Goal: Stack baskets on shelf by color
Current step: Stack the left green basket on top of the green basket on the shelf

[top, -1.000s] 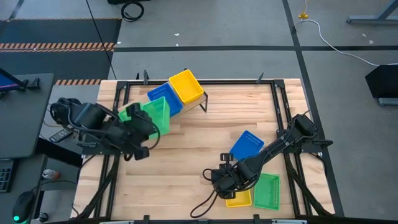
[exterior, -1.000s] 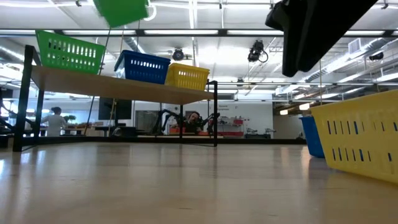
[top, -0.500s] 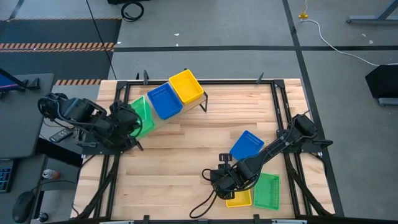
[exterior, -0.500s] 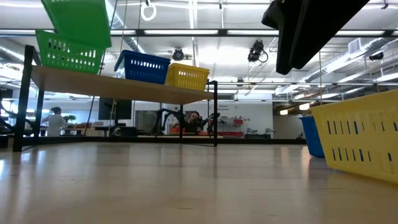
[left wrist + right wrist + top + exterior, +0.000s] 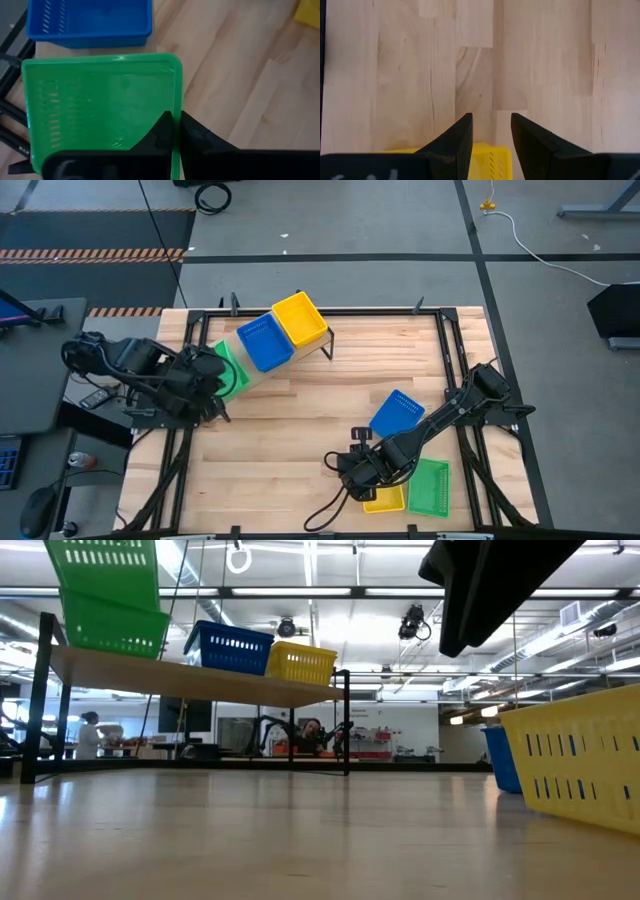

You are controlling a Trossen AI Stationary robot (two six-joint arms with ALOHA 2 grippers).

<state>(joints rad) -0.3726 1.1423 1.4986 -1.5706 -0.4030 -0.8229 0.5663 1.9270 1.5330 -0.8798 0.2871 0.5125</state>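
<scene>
Held green basket (image 5: 100, 105) partly nested in the green basket (image 5: 112, 628) on the shelf (image 5: 190, 680) — beside the blue basket (image 5: 265, 341), long sides parallel. Left pincer (image 5: 175, 127) pinched shut on its rim. Right pincer (image 5: 490, 132) part open over the yellow basket (image 5: 485, 152), well away from the shelf — holding nothing.

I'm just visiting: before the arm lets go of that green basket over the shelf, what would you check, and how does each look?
1. Left gripper shut on the held green basket's rim: ok.
2. Held basket above the green basket on the shelf: ok.
3. Held basket seated in the lower one: ok, it is partly nested in it.
4. Colour matches: ok.
5. Blue basket beside it clear: ok.
6. Right gripper away, open over a yellow basket: ok.
</scene>
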